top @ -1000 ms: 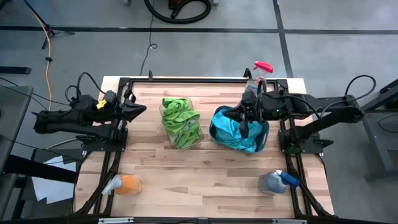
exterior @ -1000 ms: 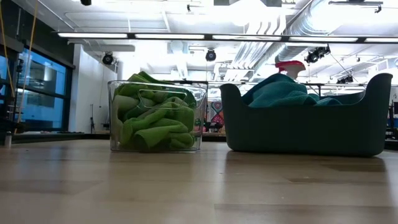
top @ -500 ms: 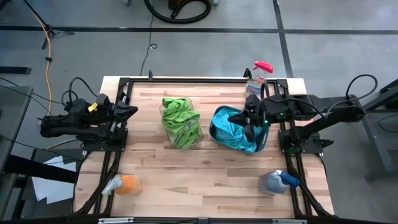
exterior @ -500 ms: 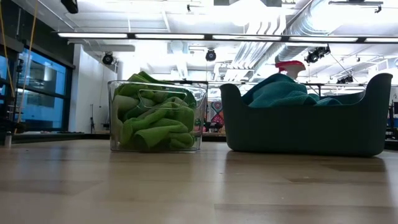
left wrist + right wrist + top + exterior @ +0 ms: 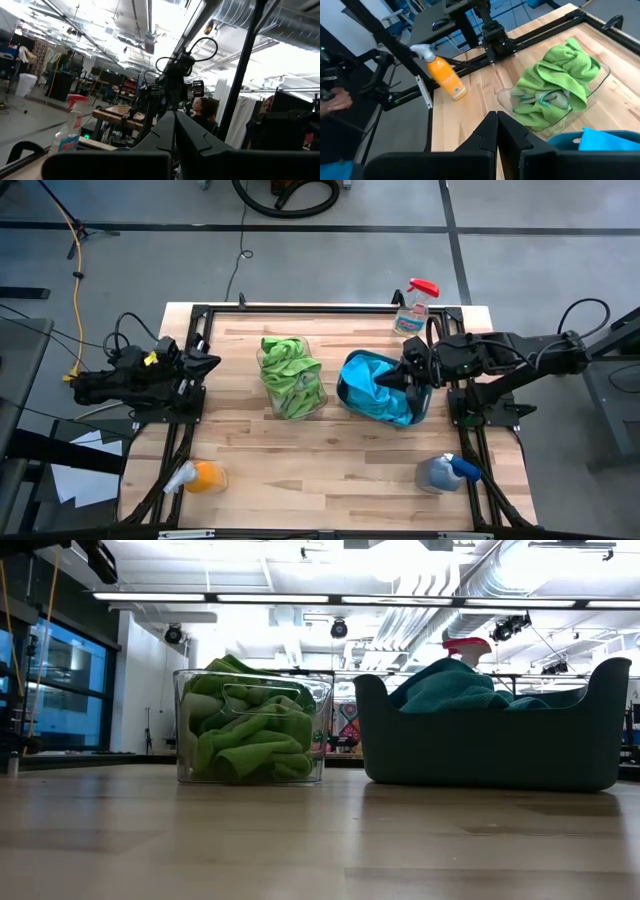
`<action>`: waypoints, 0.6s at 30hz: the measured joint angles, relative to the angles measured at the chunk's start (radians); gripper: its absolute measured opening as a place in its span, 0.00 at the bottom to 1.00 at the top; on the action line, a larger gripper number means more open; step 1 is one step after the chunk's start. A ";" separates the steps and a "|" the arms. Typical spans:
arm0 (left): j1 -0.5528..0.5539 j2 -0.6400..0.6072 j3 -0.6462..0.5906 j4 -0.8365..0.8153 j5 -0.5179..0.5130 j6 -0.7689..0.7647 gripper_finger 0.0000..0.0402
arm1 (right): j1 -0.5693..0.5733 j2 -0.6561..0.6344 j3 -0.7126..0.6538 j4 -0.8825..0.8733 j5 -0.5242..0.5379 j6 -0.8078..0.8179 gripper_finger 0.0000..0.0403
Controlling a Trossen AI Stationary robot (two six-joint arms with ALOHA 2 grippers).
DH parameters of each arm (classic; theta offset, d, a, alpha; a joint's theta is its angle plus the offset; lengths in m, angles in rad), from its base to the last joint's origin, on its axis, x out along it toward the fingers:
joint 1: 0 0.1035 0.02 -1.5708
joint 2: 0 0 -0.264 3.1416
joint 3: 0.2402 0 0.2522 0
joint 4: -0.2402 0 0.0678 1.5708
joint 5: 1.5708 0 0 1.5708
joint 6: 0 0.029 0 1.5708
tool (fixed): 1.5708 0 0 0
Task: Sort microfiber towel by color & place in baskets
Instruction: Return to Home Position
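Observation:
Green towels [image 5: 290,370] fill the clear basket [image 5: 292,402] at mid-table; they also bulge above that basket's rim [image 5: 252,680] in the low view. Blue towels [image 5: 385,395] lie heaped in the dark teal basket [image 5: 345,395] just to its right, and their heap [image 5: 450,685] stands above the teal wall [image 5: 495,745]. My right gripper [image 5: 403,375] [image 5: 497,122] hangs shut over the teal basket's right side, pointing toward the table's left. My left gripper [image 5: 208,362] [image 5: 175,125] is shut, drawn back over the table's left edge.
A red-capped spray bottle [image 5: 413,305] stands at the far right corner, an orange one [image 5: 197,477] stands near left, and a grey-blue one [image 5: 445,471] stands near right. Black frame rails [image 5: 185,440] run along both table sides. A person [image 5: 202,110] shows beyond the table.
My right gripper has tipped up a little and drawn back toward the table's right edge. My left arm has pulled back toward the left edge. The baskets and towels have stayed put.

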 joint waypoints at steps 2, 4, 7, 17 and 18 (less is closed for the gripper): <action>0.000 -0.001 0.001 -0.017 -0.001 0.000 0.00 | 0.007 -0.003 0.000 -0.011 -0.002 0.008 0.00; 0.000 -0.003 0.000 -0.016 0.003 0.004 0.00 | 0.011 -0.003 0.000 -0.010 -0.002 0.009 0.00; 0.000 -0.003 0.001 -0.015 0.003 0.008 0.00 | 0.012 -0.005 0.000 -0.015 -0.002 0.010 0.00; 0.000 -0.003 -0.017 0.010 0.003 0.009 0.00 | 0.012 -0.005 0.000 -0.023 -0.002 0.017 0.00; 0.000 -0.003 -0.040 0.048 0.005 0.002 0.00 | 0.012 -0.005 0.000 -0.023 -0.002 0.019 0.00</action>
